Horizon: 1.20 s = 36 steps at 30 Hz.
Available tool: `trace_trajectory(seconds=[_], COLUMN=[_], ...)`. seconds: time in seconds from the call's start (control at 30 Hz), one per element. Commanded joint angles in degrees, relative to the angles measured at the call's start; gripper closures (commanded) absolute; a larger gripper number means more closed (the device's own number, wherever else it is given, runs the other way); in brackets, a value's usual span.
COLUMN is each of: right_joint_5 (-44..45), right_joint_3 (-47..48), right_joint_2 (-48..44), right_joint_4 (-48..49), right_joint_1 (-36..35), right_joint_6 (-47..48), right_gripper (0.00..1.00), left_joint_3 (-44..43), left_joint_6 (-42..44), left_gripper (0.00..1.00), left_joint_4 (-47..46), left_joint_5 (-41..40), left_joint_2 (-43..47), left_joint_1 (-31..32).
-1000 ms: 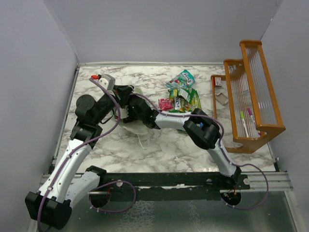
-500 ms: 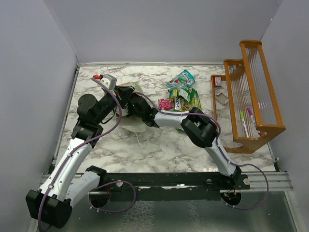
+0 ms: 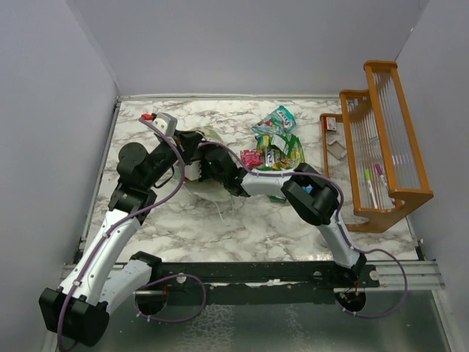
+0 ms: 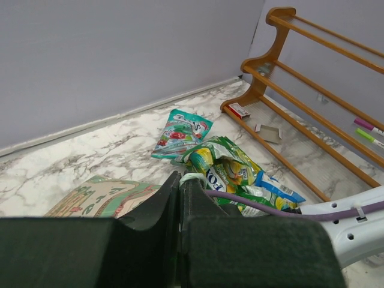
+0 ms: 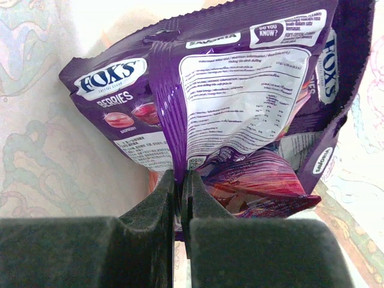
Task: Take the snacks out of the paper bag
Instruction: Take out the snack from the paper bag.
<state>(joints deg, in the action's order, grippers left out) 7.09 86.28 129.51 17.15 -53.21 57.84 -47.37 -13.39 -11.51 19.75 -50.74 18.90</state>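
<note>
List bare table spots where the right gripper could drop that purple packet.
Open marble in front, between the paper bag, right arm and base rail; also the far strip along the back wall, left of the snack pile. Crowded: the pile up to the orange rack.

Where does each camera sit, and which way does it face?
Top external: above and behind the bases, looking down on the table; both arms show.
Left wrist: over the paper bag, facing the rack; left gripper pinching the bag handle.
Right wrist: inside the bag, facing the purple packet; right gripper clamping it.
Shared: top and left wrist both see the snack pile and the rack.
</note>
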Motion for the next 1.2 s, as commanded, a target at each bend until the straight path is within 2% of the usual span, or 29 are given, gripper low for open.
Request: trace_trajectory(seconds=[0.0, 0.33, 0.6, 1.17], right_joint_5=[-2.7, -2.7, -6.1, -10.4], right_joint_3=[-4.5, -9.7, -12.7, -22.4], right_joint_2=[-5.6, -9.9, -14.2, -29.6], right_joint_4=[2.2, 4.4, 2.8, 0.6], right_joint_1=[0.0, -0.6, -0.5, -3.7], right_joint_6=[-2.0, -3.8, -4.5, -9.2], right_gripper=[0.99, 0.99, 0.99, 0.99], left_joint_3=[-0.7, -0.7, -0.7, -0.9], left_joint_6=[-0.1, -0.4, 0.0, 0.0], left_gripper=[1.0, 1.0, 1.0, 1.0], left_joint_4=[-1.7, -1.9, -1.6, -0.9], left_joint_5=[-1.5, -0.6, -1.1, -3.0], left_joint_2=[-0.2, -1.2, -0.8, -0.5], left_joint_1=[0.5, 0.5, 0.5, 0.5])
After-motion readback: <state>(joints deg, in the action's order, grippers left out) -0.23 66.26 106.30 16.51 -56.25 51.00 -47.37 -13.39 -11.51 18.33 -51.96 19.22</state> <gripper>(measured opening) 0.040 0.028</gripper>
